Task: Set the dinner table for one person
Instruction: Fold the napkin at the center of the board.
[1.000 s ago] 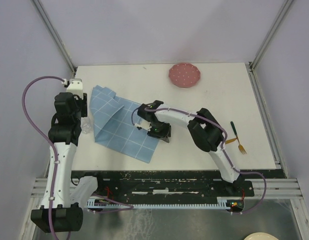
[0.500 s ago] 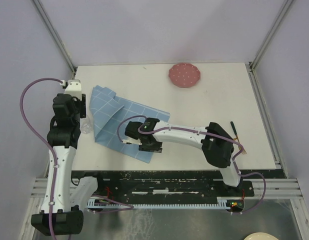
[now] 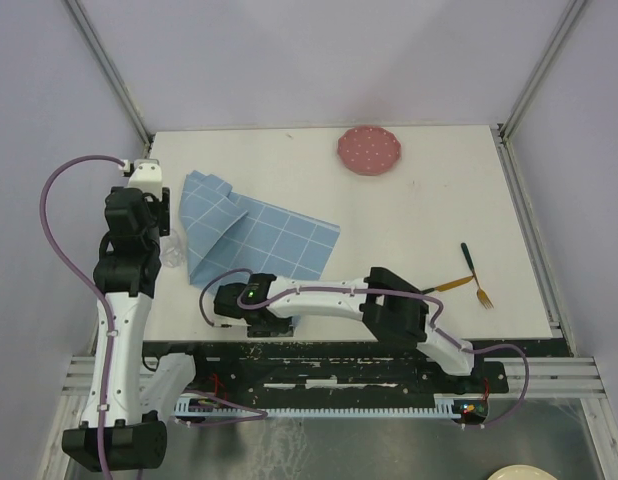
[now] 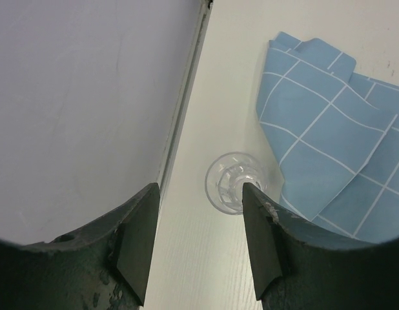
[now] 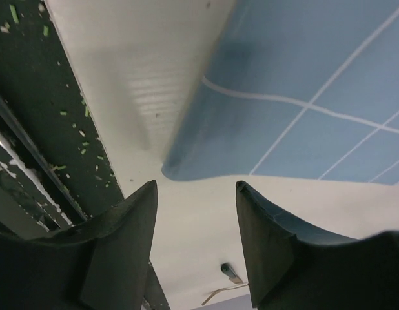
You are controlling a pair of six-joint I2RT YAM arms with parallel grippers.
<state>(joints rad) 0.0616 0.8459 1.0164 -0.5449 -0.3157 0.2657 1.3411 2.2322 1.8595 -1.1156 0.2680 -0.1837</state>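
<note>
Right gripper (image 5: 194,186): jaws parted, holding nothing, low at the lower-left edge of the dinner table (image 3: 419,210). Blue placemat (image 3: 259,235): rumpled, upper left of table; curled near corner just beyond fingertips, up-right. Right arm nearer that corner.

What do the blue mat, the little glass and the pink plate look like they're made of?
The blue mat looks like soft matte cloth, judging by its folds and creases. The glass is clear and shiny, either real glass or clear plastic; the look leaves that open. The pink plate seems hard, with white dots and a wavy rim, perhaps ceramic or melamine; I cannot tell which.
</note>
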